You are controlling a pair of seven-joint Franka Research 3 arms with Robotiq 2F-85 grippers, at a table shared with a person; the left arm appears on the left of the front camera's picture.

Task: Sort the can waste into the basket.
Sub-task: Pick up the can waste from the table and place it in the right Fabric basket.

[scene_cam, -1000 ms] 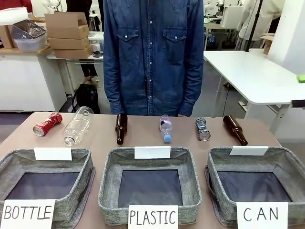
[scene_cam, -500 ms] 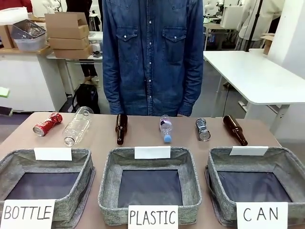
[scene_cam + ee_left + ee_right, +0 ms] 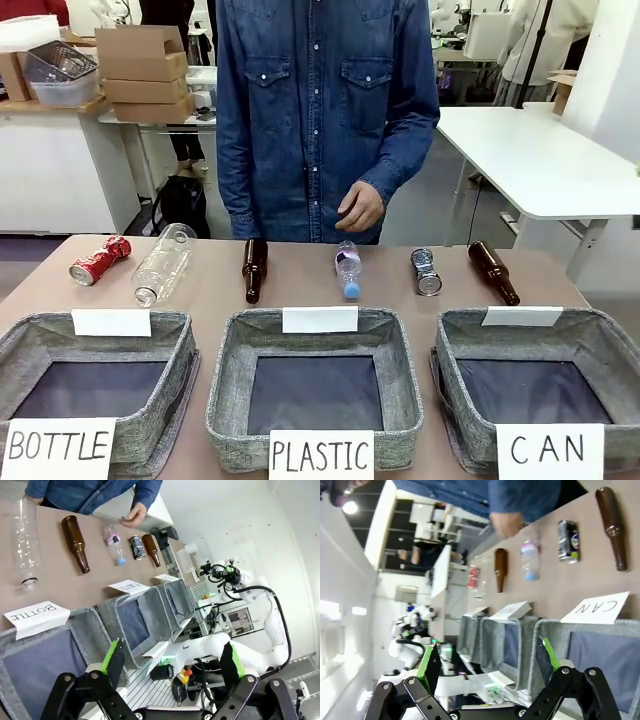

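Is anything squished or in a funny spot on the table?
Yes. The red can at the far left end looks crumpled in the middle, and it lies on its side, far from the CAN basket at the right. The silver can also lies on its side. Nothing looks spilled.

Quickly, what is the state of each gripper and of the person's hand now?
Left gripper: open, holding nothing.
Right gripper: open, holding nothing.
Person's hand: loosely curled, holding nothing.
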